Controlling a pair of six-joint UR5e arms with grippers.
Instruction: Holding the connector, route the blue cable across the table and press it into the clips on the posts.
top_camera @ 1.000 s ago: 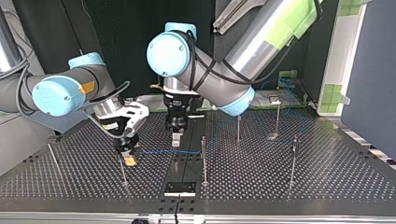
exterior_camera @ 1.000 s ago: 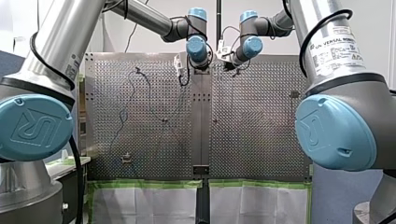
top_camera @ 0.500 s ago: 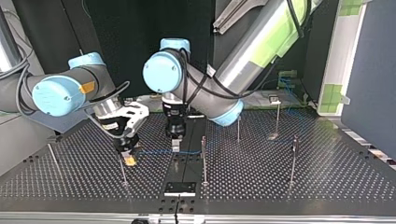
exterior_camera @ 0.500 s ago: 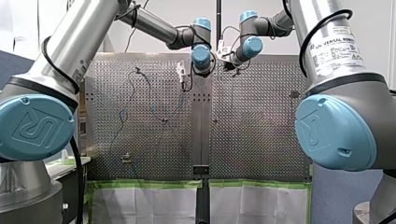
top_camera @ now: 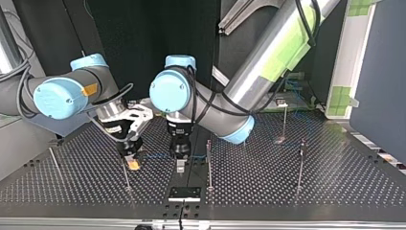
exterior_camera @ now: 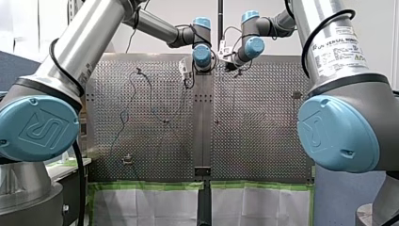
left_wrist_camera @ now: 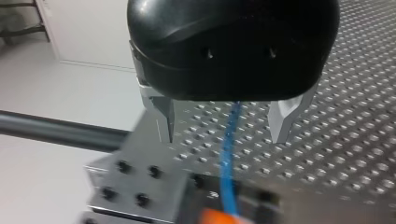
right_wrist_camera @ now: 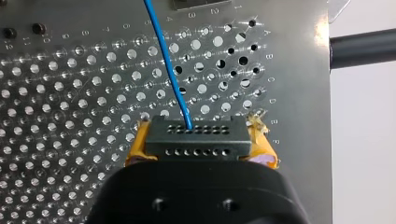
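Two arms reach over the perforated bench (top_camera: 335,187), working one blue cable (right_wrist_camera: 166,60) and one connector (right_wrist_camera: 195,139), which is black. The right jaws are closed on the connector. In the right wrist view it sits squarely between two yellow pads (right_wrist_camera: 262,145), one on each side. Its face shows two rows of small holes, and the cable leaves the upper row and runs straight ahead over the bench. Five posts (top_camera: 209,163) can be counted standing clear in the top view: one at the far left, one under the right jaws, one by the middle strip and two at the right. My left arm may hide more. In that view the right jaws hang at the left, low over the bench and just beside the second post, with one yellow pad showing at the tip. The left jaws stand open. The left wrist view shows two metal fingers (left_wrist_camera: 164,116) set well apart, and the cable passes down the gap between them, touching neither. Beneath them lies a plate (left_wrist_camera: 140,154) with four black bolt heads. In the top view the left jaws point down over the bench's dark middle strip, near the right jaws, and a short run of cable spans between the two. In the front view the rest of the cable lies in loose curves over the bench's left half.
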